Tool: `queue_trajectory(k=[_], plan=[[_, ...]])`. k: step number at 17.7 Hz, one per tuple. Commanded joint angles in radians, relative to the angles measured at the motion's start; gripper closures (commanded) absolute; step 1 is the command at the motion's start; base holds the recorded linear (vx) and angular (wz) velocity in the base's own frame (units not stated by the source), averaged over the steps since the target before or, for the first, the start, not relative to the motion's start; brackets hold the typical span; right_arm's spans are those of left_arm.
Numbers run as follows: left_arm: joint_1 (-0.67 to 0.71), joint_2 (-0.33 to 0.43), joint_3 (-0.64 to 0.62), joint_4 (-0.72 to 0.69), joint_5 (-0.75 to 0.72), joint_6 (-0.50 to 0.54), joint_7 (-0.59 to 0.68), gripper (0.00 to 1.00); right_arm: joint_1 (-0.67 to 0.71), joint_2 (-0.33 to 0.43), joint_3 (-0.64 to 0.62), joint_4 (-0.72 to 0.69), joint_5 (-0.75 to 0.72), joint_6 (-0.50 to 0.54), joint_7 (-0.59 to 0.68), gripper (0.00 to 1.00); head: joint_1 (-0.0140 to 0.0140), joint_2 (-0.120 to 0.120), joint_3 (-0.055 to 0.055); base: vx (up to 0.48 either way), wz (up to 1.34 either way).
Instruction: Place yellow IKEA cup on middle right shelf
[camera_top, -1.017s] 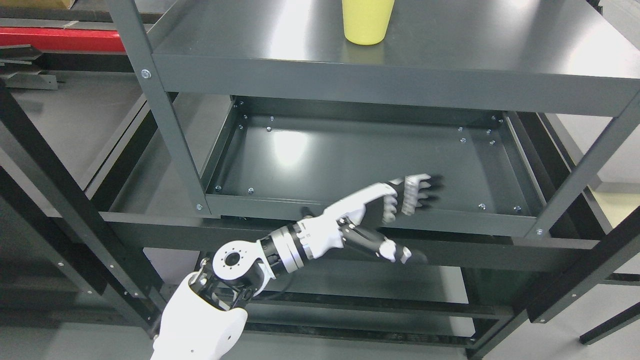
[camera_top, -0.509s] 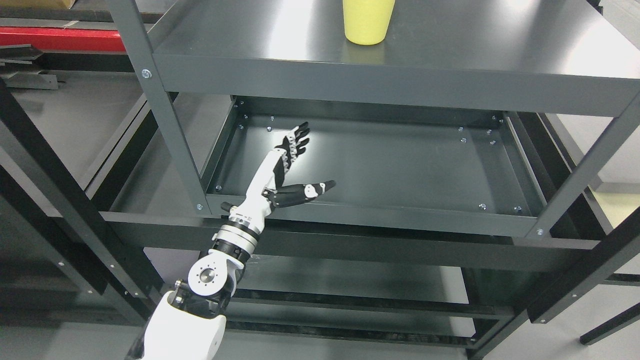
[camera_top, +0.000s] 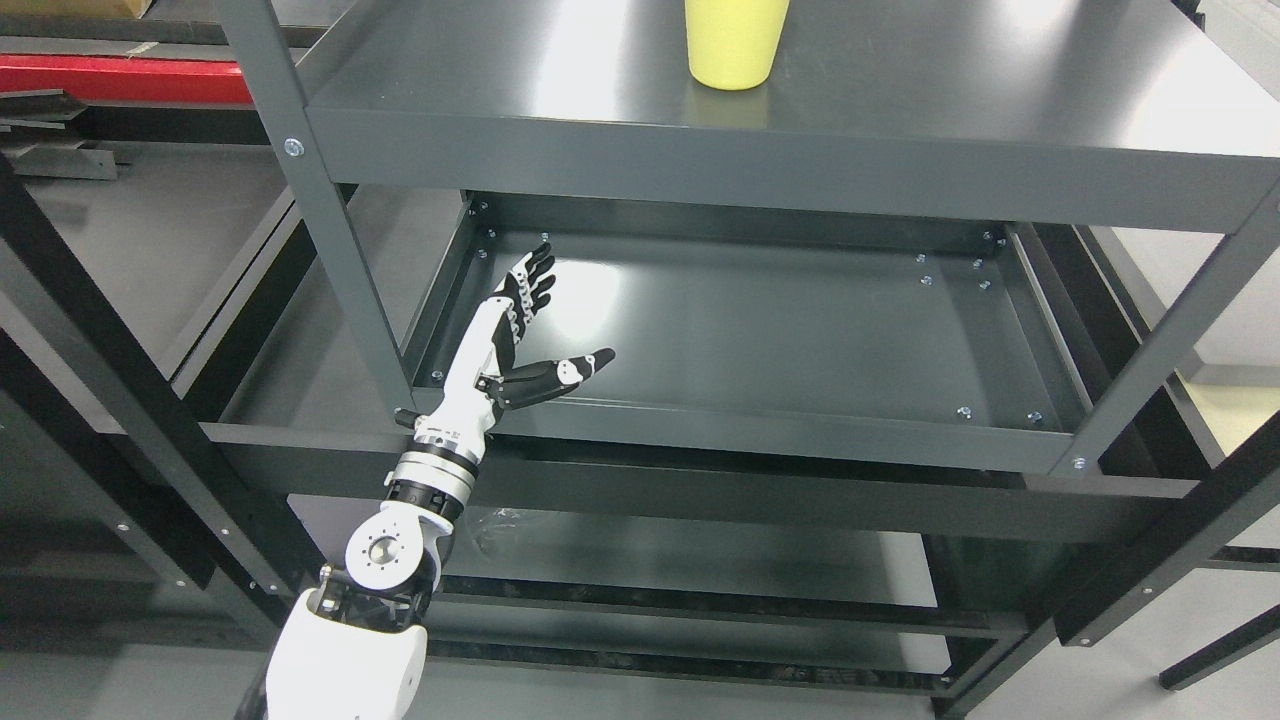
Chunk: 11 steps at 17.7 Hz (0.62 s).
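Observation:
A yellow cup (camera_top: 735, 42) stands upright on the grey shelf board (camera_top: 900, 110) at the top of the view, its upper part cut off by the picture edge. My left hand (camera_top: 548, 318) is far below it, in front of the lower shelf tray (camera_top: 760, 330), near that tray's left front corner. Its fingers (camera_top: 528, 285) are straight and spread, the thumb (camera_top: 565, 370) sticks out to the right, and it holds nothing. The left arm rises from the lower left. The right arm does not show.
A grey upright post (camera_top: 330, 230) stands just left of my hand. Another post (camera_top: 1170, 330) runs down the right side. Black frame bars (camera_top: 130, 400) cross at the left and lower right. A red beam (camera_top: 120, 80) lies at the far left.
My left hand swung from the tray's front middle, where it pointed right, over to the left front corner and now points up and away. It drifted further left in the last half second. The cup stayed put.

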Motion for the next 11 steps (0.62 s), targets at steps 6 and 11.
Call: queue_trajectory(k=[6, 11], plan=[[0.005, 0.010, 0.069, 0.016, -0.006, -0.001, -0.001, 0.01, 0.014, -0.017, 0.017, 0.000, -0.025, 0.000, 0.001, 0.01, 0.0000, 0.000, 0.000, 0.000, 0.00], [0.000, 0.010, 0.069, 0.013, -0.006, -0.003, -0.002, 0.01, 0.014, -0.017, 0.017, 0.000, -0.025, 0.000, 0.001, 0.01, 0.0000, 0.000, 0.000, 0.000, 0.00]])
